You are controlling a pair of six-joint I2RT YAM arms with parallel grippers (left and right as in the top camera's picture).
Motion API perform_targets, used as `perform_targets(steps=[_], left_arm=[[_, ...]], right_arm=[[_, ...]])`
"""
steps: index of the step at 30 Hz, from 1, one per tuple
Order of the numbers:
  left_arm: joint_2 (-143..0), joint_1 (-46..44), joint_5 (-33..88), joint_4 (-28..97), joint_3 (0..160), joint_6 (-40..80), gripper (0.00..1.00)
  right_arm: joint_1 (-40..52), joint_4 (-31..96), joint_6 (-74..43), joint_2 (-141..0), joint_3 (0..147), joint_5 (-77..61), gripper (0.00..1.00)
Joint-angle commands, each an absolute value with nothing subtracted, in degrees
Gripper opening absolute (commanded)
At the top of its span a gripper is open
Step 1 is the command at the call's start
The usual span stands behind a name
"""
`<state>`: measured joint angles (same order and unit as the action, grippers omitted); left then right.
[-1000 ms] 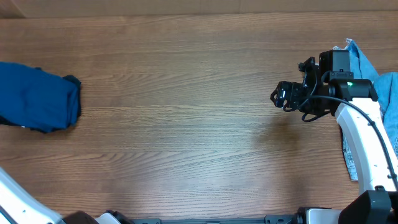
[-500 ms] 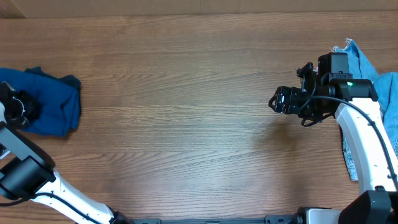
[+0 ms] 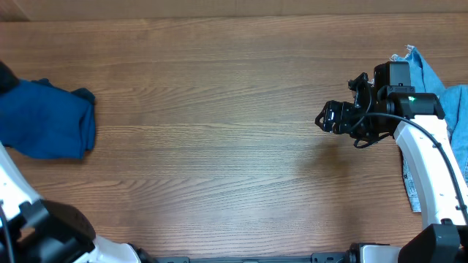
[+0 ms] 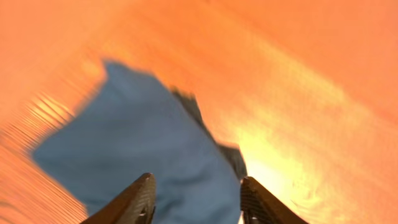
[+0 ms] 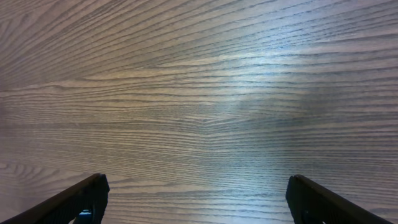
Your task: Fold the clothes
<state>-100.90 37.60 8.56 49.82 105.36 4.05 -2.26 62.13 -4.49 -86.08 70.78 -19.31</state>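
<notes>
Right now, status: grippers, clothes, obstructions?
Left gripper open, over the dark blue garment. Right gripper open over bare table. Garment bunched, left edge. Light blue clothes far right, out of the way.

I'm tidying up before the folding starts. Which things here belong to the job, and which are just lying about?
Belongs to the job:
- dark blue garment, bunched at the left edge
- light blue clothes, heaped at the right edge

Just lying about:
- white patterned strip, lower on the right edge; it is partly hidden and may be clothing too
</notes>
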Motion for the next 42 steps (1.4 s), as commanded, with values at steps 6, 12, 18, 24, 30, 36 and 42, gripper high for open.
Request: perform_targets(steps=[6,12,18,24,30,36,42], left_arm=[[-117.7,38.6,2.3,46.1,105.1,4.8,0.27],[-130.1,38.7,1.2,42.2,105.2,7.8,0.34],[-126.2,38.6,1.5,46.2,108.4,7.3,0.39],[-109.5,38.4,13.4,60.9,118.7,7.2,0.55],[-90.9,31.7,19.2,76.9,119.2,-1.8,0.54],[-79.0,13.7,10.3,91.2,119.1,-4.0,1.00],[-79.0,-0.3,10.3,96.4,117.7,-4.1,1.00]], right_arm=[[-2.4,64.1,-4.5,-84.5,71.8,-19.8,0.95],[-2.3,67.5,-4.4,-84.5,71.8,-19.9,0.95],[-2.3,67.5,-4.3,-84.5,71.8,-19.9,0.95],[-2.3,62.9,-0.7,-81.0,71.9,-21.0,0.96],[-2.3,57.5,0.5,-71.2,77.2,-20.7,1.00],[-2.3,53.2,0.4,-64.8,78.2,-20.7,1.00],[-2.3,53.4,0.4,-64.2,78.1,-20.7,1.00]])
